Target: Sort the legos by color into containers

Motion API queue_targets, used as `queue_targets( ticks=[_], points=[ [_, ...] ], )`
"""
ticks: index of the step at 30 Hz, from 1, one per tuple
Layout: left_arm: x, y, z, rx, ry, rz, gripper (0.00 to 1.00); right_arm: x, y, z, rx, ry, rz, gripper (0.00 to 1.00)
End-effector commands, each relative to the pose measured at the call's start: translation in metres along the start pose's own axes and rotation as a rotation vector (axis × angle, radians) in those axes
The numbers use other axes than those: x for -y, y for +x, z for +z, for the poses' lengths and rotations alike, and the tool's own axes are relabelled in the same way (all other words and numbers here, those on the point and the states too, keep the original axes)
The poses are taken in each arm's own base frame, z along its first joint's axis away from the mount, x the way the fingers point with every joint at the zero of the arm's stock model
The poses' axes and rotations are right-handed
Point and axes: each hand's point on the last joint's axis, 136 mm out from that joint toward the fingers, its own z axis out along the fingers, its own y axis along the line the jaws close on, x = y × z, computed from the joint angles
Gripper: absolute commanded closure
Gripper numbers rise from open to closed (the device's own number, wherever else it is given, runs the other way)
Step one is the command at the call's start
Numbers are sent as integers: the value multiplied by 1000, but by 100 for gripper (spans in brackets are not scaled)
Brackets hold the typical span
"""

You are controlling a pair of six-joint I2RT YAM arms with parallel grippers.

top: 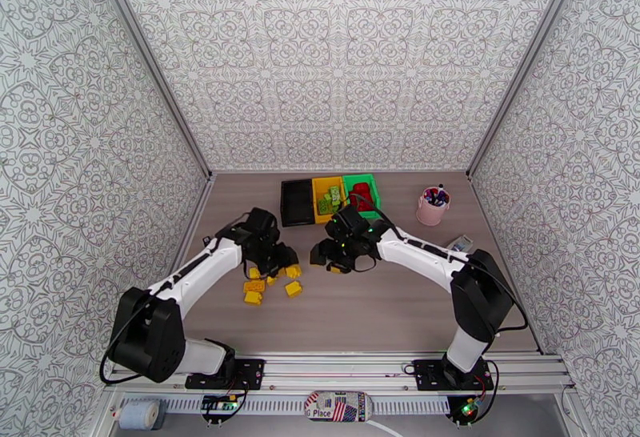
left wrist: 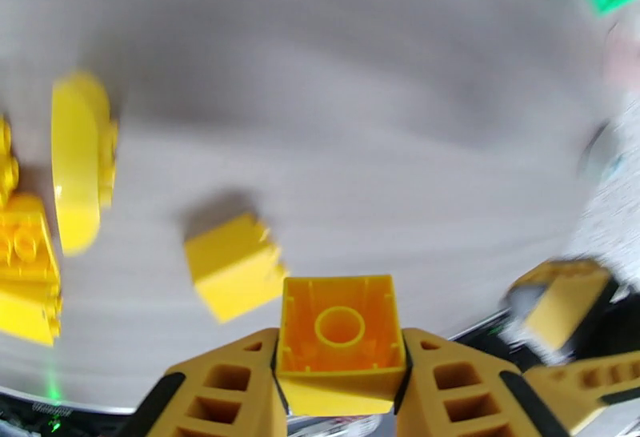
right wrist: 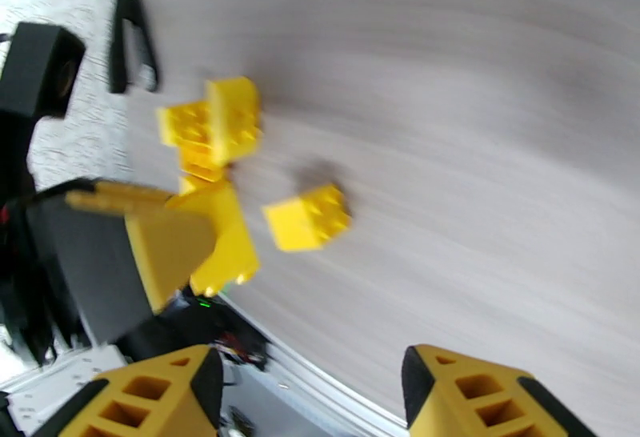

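Note:
My left gripper is shut on a yellow lego, hollow underside facing the camera, just above the table. In the top view the left gripper hangs over a loose cluster of yellow legos. One more yellow lego lies just beyond its fingers. My right gripper is open with nothing between its fingers; it hovers at mid-table, close to the right of the left one. The containers sit at the back: black, yellow holding light green legos, green holding red ones.
A pink cup of pens stands at the back right, and a small grey object lies near the right wall. Patterned walls close in the table on three sides. The two grippers are close together.

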Motion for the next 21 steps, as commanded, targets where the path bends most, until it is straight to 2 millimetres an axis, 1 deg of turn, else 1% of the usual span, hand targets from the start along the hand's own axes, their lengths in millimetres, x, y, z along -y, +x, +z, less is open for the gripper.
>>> queue_targets(
  ticks=[1, 4, 10, 13, 15, 17, 18, 20, 21],
  points=[
    [27, -43, -7, 67, 154, -62, 67, -21, -12, -7, 13, -99, 11, 36],
    [33, -78, -14, 130, 169, -93, 67, -22, -16, -11, 26, -91, 10, 36],
    [50, -146, -23, 206, 190, -124, 66, -8, -14, -18, 35, -26, 18, 36],
    [61, -175, -24, 227, 199, -121, 65, -1, -12, -24, 47, 4, 19, 36],
    [65, -191, -21, 233, 203, -128, 61, 2, -13, -27, 57, 19, 22, 36],
    [72, -207, -18, 239, 217, -130, 55, 6, -14, -30, 67, 34, 27, 36],
    [75, -212, -16, 235, 222, -133, 53, 7, -15, -32, 70, 39, 29, 36],
    [84, -222, -12, 229, 239, -126, 44, 9, -16, -34, 78, 49, 34, 36],
    [86, -225, -12, 231, 243, -123, 38, 10, -16, -35, 79, 51, 34, 36]
  ],
)
